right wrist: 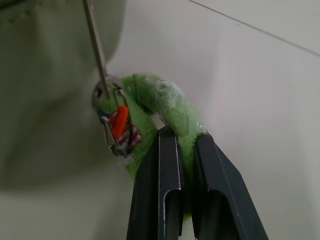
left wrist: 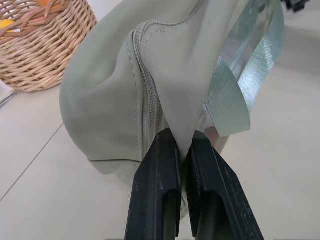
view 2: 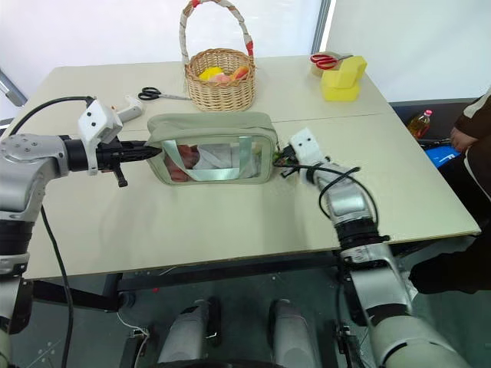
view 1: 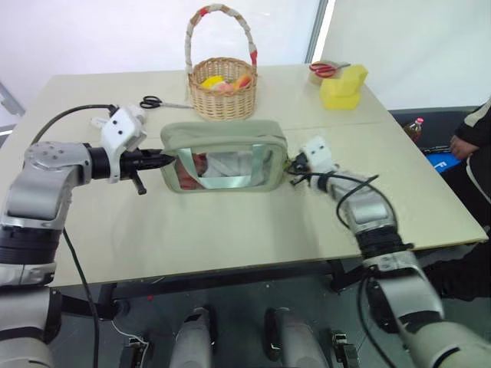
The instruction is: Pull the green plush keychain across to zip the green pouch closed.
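Observation:
The green pouch (view 1: 222, 136) stands on its edge at the middle of the table, its clear window facing me. My left gripper (view 1: 170, 159) is shut on the fabric at the pouch's left end (left wrist: 115, 110), just beside the zipper line. At the pouch's right end, my right gripper (right wrist: 182, 135) is shut on the green plush keychain (right wrist: 165, 105), which hangs by a metal ring from the zipper pull. In the head views the right gripper (view 2: 280, 159) sits low against the pouch's right corner, close to the tabletop.
A wicker basket (view 1: 222, 88) stands right behind the pouch. Black-handled scissors (view 1: 153, 102) lie to its left. A yellow block (view 1: 343, 87) and red scissors (view 1: 328, 69) sit at the back right. A person (view 1: 472, 146) is beside the table's right edge.

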